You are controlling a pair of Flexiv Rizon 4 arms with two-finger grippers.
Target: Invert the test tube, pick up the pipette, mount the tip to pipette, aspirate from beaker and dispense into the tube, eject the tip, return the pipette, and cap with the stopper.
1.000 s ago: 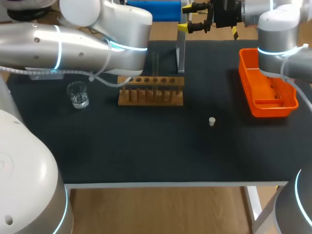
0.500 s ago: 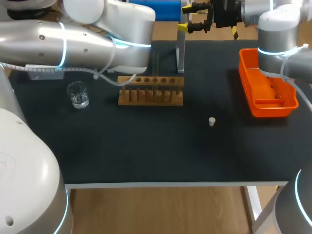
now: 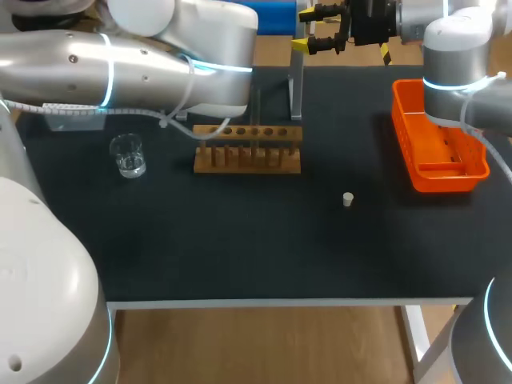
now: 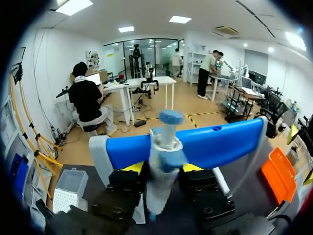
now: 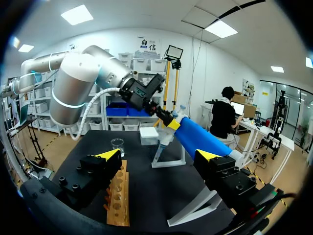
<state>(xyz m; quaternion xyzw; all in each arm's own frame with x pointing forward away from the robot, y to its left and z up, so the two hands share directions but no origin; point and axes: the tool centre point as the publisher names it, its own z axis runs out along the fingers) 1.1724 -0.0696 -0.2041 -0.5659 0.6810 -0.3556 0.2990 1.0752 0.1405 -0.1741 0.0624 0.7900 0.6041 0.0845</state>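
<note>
The blue-and-white pipette (image 4: pixel 164 161) hangs on the blue-topped stand (image 4: pixel 220 144) at the table's back, right between the yellow fingers of my left gripper (image 4: pixel 161 169); the fingers stand a little off its sides. The right wrist view shows the same left gripper (image 5: pixel 168 122) at the pipette (image 5: pixel 164 139). My right gripper (image 3: pixel 316 28) is open and empty, high beside the stand (image 3: pixel 296 88). A clear test tube (image 3: pixel 256 112) stands upright in the wooden rack (image 3: pixel 248 158). The glass beaker (image 3: pixel 128 156) is left of the rack. The small white stopper (image 3: pixel 348 199) lies on the mat.
An orange tray (image 3: pixel 436 172) sits at the right edge. A white tip box (image 5: pixel 148 135) stands at the table's back left corner, behind the beaker. My left arm (image 3: pixel 120 68) spans the back left of the table, above the beaker.
My left arm has shifted slightly to the right towards the stand. The right arm, tube, beaker and stopper have stayed put.
</note>
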